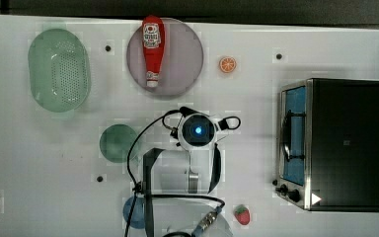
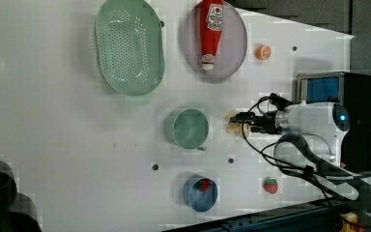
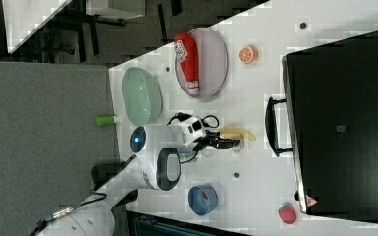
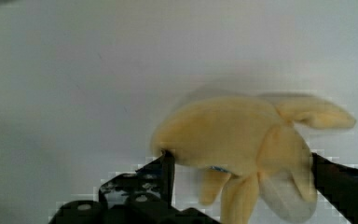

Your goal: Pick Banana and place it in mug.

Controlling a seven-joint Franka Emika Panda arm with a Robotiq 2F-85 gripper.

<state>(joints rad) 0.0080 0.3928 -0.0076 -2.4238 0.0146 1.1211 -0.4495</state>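
**Jaws closing around the banana on the table**

The gripper (image 4: 237, 161) is straddling the banana (image 4: 242, 140): one black finger (image 4: 161, 175) is touching its rounded end and the other is pressing against the opposite side, so the jaws are sitting clamped on the banana. The banana is showing pale yellow-cream, soft and plush, with several stubby peel flaps splaying outward, one with a whiter inner face. In the right view the banana (image 3: 236, 132) is lying on the white table (image 3: 256, 98) just past the gripper (image 3: 226, 143); whether it is lifting off the surface I cannot tell.

The arm is reaching low and almost straight down in the left view, its white wrist (image 2: 314, 121) and black cables trailing behind the gripper (image 2: 244, 121), with the banana (image 2: 233, 123) peeking out beside the fingers. In the top view the wrist (image 1: 197, 131) is covering the banana.

The mug (image 2: 188, 128) is standing upright just beside the banana, on the left view's left, its rim open. The oven (image 1: 335, 143) is sitting well apart on the top view's right. The plate (image 1: 177, 59) with the ketchup bottle (image 1: 153, 49), the orange slice (image 1: 228, 64), the basket (image 1: 59, 69), the bowl (image 2: 200, 193) and the strawberry (image 1: 242, 215) are all lying away from the gap between banana and mug.
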